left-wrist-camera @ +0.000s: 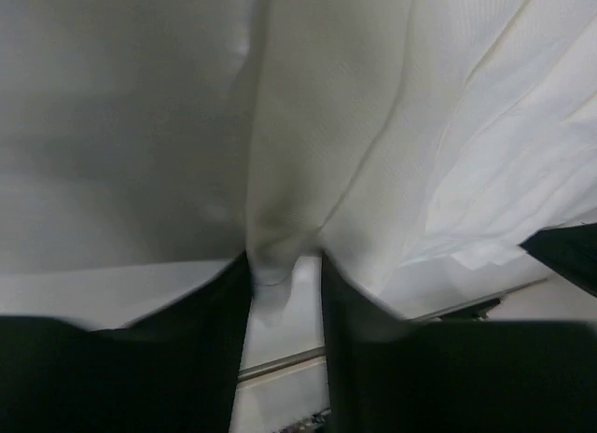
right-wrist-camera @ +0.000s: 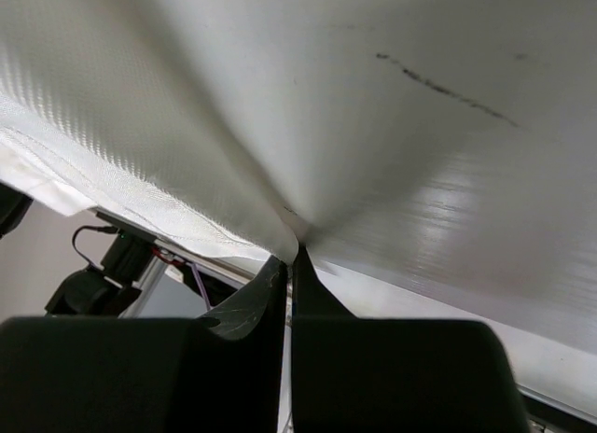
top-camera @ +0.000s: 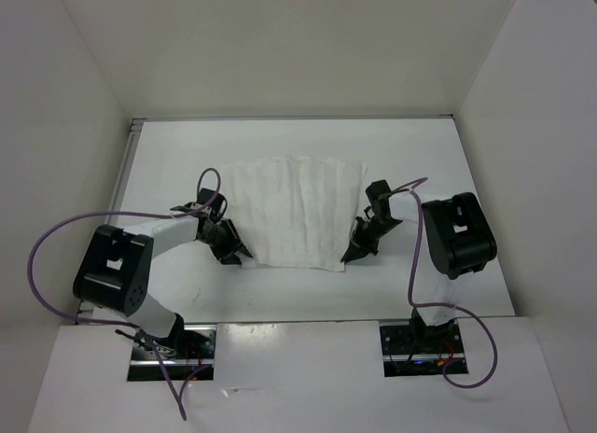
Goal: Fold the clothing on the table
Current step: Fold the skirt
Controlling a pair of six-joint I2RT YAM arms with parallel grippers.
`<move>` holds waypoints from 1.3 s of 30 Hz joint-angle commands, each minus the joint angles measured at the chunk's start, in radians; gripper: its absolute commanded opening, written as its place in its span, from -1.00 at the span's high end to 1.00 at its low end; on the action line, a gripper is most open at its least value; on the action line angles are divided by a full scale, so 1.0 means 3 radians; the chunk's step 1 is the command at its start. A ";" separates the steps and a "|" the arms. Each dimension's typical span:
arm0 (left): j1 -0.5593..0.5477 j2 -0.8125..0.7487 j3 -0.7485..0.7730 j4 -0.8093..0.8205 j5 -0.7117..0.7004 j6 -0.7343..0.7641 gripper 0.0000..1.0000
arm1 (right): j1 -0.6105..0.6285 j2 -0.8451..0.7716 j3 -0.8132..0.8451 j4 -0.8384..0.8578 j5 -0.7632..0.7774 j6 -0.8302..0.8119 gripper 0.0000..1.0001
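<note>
The clothing is a white ribbed rectangle lying spread on the table. My left gripper is at its near-left corner. In the left wrist view the left gripper has its jaws apart, and a bunched fold of the clothing sits between the fingers, with creases running into the gap. My right gripper is at the near-right corner. In the right wrist view the right gripper is shut, pinching the hem of the clothing, which pulls to a point at the tips.
White walls close in the table on three sides. A metal strip runs along the left edge. Purple cables loop beside both arms. The arm bases sit at the near edge.
</note>
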 commanded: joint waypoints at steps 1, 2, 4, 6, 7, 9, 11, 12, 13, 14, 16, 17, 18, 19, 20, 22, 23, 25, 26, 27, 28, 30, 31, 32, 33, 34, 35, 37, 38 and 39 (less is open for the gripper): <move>-0.0128 0.0416 -0.0110 0.0295 -0.0052 0.0035 0.14 | 0.0032 0.0119 0.0027 0.0133 0.0359 -0.0056 1.00; -0.0168 0.0482 -0.0060 0.0325 -0.0052 0.0035 0.53 | 0.0032 0.0119 0.0027 0.0133 0.0359 -0.0056 1.00; -0.0204 0.0676 0.0002 0.0326 -0.0052 0.0142 0.92 | 0.0032 0.0119 0.0027 0.0133 0.0359 -0.0056 1.00; -0.0204 0.0718 0.0063 0.0295 -0.0022 0.0173 1.00 | 0.0032 0.0119 0.0108 0.0102 0.0359 -0.0056 1.00; -0.0204 0.0718 0.0124 0.0259 -0.0021 0.0219 1.00 | 0.0032 0.0079 0.0154 0.0057 0.0359 -0.0056 1.00; -0.0204 0.0550 0.0349 0.0117 -0.0082 0.0255 1.00 | 0.0032 0.0027 0.0399 -0.0076 0.0395 -0.0091 1.00; -0.0138 0.0473 0.0629 -0.0021 -0.0230 0.0397 1.00 | -0.0055 -0.0019 0.0771 -0.0163 0.0430 -0.0122 1.00; -0.0082 0.0472 0.0793 -0.0113 -0.0266 0.0444 1.00 | -0.0146 -0.0019 0.0930 -0.0260 0.0431 -0.0122 1.00; 0.0020 0.0472 0.1129 -0.0150 -0.0307 0.0485 1.00 | -0.0188 0.0022 0.1104 -0.0322 0.0481 -0.0203 1.00; 0.0066 0.0472 0.1314 -0.0180 -0.0338 0.0576 1.00 | -0.0234 0.0057 0.1465 -0.0388 0.0482 -0.0234 1.00; 0.0178 0.0595 0.1768 -0.0216 -0.0379 0.0653 1.00 | -0.0305 0.0170 0.1789 -0.0526 0.0609 -0.0301 1.00; 0.0179 0.0631 0.1883 -0.0257 -0.0379 0.0684 1.00 | -0.0351 0.0170 0.2019 -0.0527 0.0610 -0.0301 1.00; 0.0220 0.0697 0.1965 -0.0257 -0.0349 0.0730 1.00 | -0.0352 0.0226 0.2092 -0.0562 0.0610 -0.0301 1.00; 0.0220 0.0697 0.2016 -0.0288 -0.0349 0.0730 1.00 | -0.0387 0.0267 0.2133 -0.0593 0.0610 -0.0336 1.00; 0.0220 0.0733 0.2017 -0.0288 -0.0349 0.0730 1.00 | -0.0387 0.0267 0.2133 -0.0593 0.0579 -0.0337 1.00; 0.0220 0.0693 0.1849 -0.0222 -0.0226 0.0730 1.00 | -0.0387 0.0191 0.1829 -0.0456 0.0482 -0.0337 1.00; 0.0220 0.0601 0.1721 -0.0141 -0.0180 0.0730 1.00 | -0.0387 0.0150 0.1705 -0.0420 0.0436 -0.0337 1.00; 0.0220 0.0402 0.1262 -0.0063 -0.0042 0.0695 1.00 | -0.0387 -0.0023 0.1308 -0.0379 0.0405 -0.0306 1.00; 0.0185 0.0315 0.1108 -0.0028 0.0009 0.0654 1.00 | -0.0342 -0.0105 0.1163 -0.0378 0.0365 -0.0306 1.00; 0.0154 0.0218 0.0955 -0.0027 0.0050 0.0613 1.00 | -0.0341 -0.0207 0.1020 -0.0378 0.0364 -0.0306 1.00; 0.0108 0.0111 0.0685 -0.0027 0.0081 0.0613 1.00 | -0.0260 -0.0451 0.0740 -0.0409 0.0364 -0.0271 1.00; 0.0036 -0.0288 0.0438 -0.0104 0.0203 0.0516 1.00 | -0.0183 -0.0733 0.0372 -0.0496 0.0364 -0.0189 1.00; 0.0006 -0.0603 0.0254 -0.0246 0.0274 0.0516 1.00 | -0.0087 -0.1049 0.0268 -0.0638 0.0364 -0.0102 1.00; 0.0005 -0.0779 0.0197 -0.0348 0.0275 0.0475 1.00 | -0.0045 -0.1204 0.0186 -0.0715 0.0364 -0.0056 1.00; 0.0005 -0.0947 0.0161 -0.0456 0.0311 0.0444 1.00 | -0.0004 -0.1347 0.0059 -0.0817 0.0364 -0.0020 1.00; 0.0005 -0.1303 0.0161 -0.0710 0.0311 0.0444 1.00 | 0.0026 -0.1657 0.0057 -0.0930 0.0334 0.0026 1.00; 0.0005 -0.1474 0.0161 -0.0829 0.0311 0.0388 1.00 | 0.0062 -0.1807 0.0027 -0.1143 0.0334 0.0138 1.00; 0.0005 -0.1887 0.0273 -0.1099 0.0341 0.0260 1.00 | 0.0063 -0.2179 0.0128 -0.1329 0.0334 0.0251 1.00; 0.0005 -0.1986 0.0319 -0.1152 0.0342 0.0214 1.00 | 0.0063 -0.2258 0.0195 -0.1456 0.0334 0.0342 1.00; 0.0005 -0.2093 0.0405 -0.1188 0.0342 0.0168 1.00 | 0.0063 -0.2299 0.0347 -0.1488 0.0334 0.0374 1.00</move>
